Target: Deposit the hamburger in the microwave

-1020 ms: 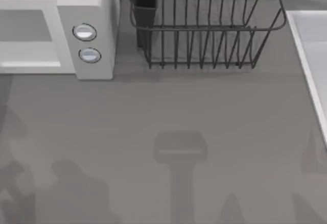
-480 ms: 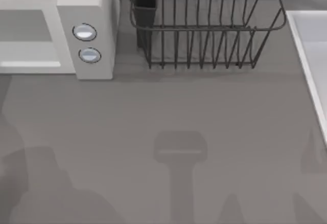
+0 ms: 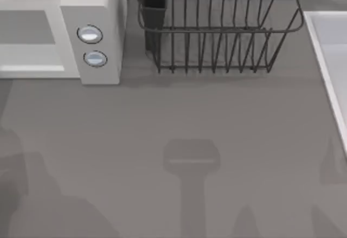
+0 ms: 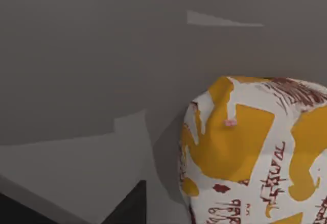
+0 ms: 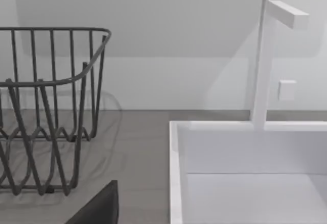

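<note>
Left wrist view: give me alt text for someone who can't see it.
A hamburger in a white wrapper with orange patches and dark red print sits close to the camera on the grey table. A dark edge of the left hand shows beside it.

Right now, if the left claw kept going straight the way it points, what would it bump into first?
Most likely the hamburger in its yellow-and-white wrapper, which sits close ahead in the left wrist view with the grey table behind it; how near is hard to judge.

A white microwave [image 3: 100,10] with silvery-blue knobs [image 3: 90,34] is seen; the hamburger [image 4: 255,152] is patterned white, yellow-orange and dark red.
</note>
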### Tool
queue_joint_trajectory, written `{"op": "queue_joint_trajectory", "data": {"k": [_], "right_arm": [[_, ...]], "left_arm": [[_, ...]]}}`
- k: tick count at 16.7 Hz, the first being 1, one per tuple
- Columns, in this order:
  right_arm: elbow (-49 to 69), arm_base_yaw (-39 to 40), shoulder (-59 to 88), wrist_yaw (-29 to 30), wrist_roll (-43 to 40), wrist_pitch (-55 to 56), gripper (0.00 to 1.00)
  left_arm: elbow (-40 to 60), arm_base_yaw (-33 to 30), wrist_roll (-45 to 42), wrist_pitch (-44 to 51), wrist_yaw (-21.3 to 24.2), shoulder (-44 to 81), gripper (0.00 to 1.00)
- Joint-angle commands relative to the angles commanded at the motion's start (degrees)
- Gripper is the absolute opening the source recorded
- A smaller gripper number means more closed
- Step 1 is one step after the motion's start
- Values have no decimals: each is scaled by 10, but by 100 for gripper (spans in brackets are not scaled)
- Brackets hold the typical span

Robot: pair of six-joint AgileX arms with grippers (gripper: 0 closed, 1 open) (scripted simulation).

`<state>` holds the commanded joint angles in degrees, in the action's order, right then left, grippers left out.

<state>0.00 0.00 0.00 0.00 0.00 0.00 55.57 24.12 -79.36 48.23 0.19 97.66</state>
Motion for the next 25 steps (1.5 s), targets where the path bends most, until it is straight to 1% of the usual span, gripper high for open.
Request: {"op": "queue_joint_trajectory", "data": {"k": [3, 5, 10, 23, 24, 25], "right_arm": [[0, 0, 0, 0, 0, 0, 100], [0, 0, 0, 0, 0, 0, 100], [0, 0, 0, 0, 0, 0, 100], [0, 0, 0, 0, 0, 0, 100], [0, 0, 0, 0, 0, 0, 100], [0, 0, 0, 0, 0, 0, 100]], "left_arm": [[-38, 1, -2, -85, 0, 39, 100], [-56, 2, -3, -118, 0, 58, 100], [-61, 3, -4, -127, 0, 64, 100], [-61, 3, -4, -127, 0, 64, 2], [-61, 3, -4, -127, 0, 64, 0], [-61, 3, -4, -127, 0, 64, 0]]}}
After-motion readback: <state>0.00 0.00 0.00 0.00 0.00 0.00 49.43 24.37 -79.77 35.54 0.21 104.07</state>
